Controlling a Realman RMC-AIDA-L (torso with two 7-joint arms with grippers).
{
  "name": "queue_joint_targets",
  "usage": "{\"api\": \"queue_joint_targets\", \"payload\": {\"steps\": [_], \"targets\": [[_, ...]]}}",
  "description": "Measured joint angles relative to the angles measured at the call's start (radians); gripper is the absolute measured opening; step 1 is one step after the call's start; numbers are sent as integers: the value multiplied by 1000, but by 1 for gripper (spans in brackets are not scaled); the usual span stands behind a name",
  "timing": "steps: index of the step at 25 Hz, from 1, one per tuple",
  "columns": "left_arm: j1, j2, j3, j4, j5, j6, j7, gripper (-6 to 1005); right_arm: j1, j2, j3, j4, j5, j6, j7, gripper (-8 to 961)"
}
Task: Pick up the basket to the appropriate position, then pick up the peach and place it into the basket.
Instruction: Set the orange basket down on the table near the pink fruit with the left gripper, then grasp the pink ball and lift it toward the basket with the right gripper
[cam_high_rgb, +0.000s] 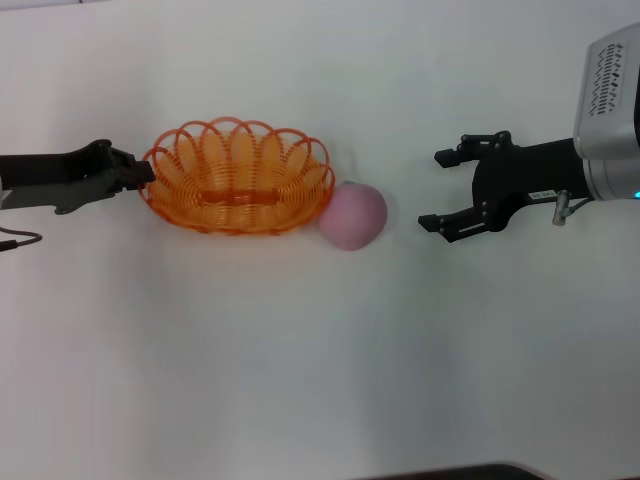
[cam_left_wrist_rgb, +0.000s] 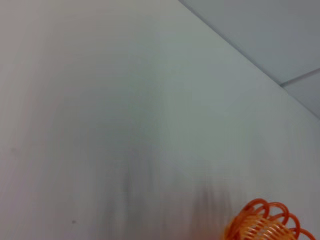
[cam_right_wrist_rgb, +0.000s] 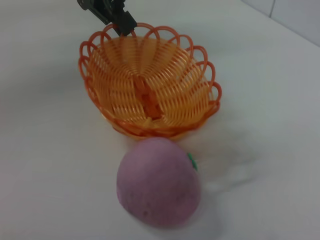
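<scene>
The right gripper (cam_high_rgb: 446, 190) hangs with its fingers spread wide, mouth turned toward the peach (cam_high_rgb: 352, 216), which sits on the white bench (cam_high_rgb: 300, 360) a short way off, pressed against the basket (cam_high_rgb: 238, 176) at its right end. The basket's long axis runs left to right, in line with both arms. At its far end the left gripper (cam_high_rgb: 145, 173), arm stretched low and level, is pinched shut on the scalloped rim.

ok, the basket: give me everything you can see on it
The basket is an oval bowl of orange looped plastic wire with a scalloped rim and a flat strip along its floor. It sits upright on the white table and is empty. The left gripper is at its rim on the robot's left side, shut on a loop. The peach lies against its opposite side, outside it. The right gripper is open, apart from it.
</scene>
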Motion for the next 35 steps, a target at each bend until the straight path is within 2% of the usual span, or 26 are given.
{"api": "queue_joint_targets", "payload": {"steps": [15, 21, 26, 29, 31, 32, 33, 35], "targets": [[30, 6, -2, -12, -54, 22, 12, 347, 4, 0, -3, 0, 0, -2, 0, 946], [45, 25, -5, -5, -48, 29, 71, 631, 4, 0, -4, 0, 2, -5, 0, 947], [61, 41, -54, -4, -59, 99, 238, 801, 0, 0, -4, 0, 7, -9, 1, 947], [78, 42, -118, -7, -111, 186, 455, 851, -1, 0, -4, 0, 7, -9, 2, 947], [109, 37, -145, -11, -182, 282, 677, 885, -1, 0, -4, 0, 7, -9, 3, 947], [109, 37, -145, -11, -182, 282, 677, 883, -1, 0, -3, 0, 8, -10, 4, 946], [140, 26, -154, -9, -230, 334, 818, 882, -1, 0, -3, 0, 8, -9, 5, 946], [176, 11, -156, -1, -261, 359, 969, 880, -1, 0, -3, 0, 8, -9, 8, 946]]}}
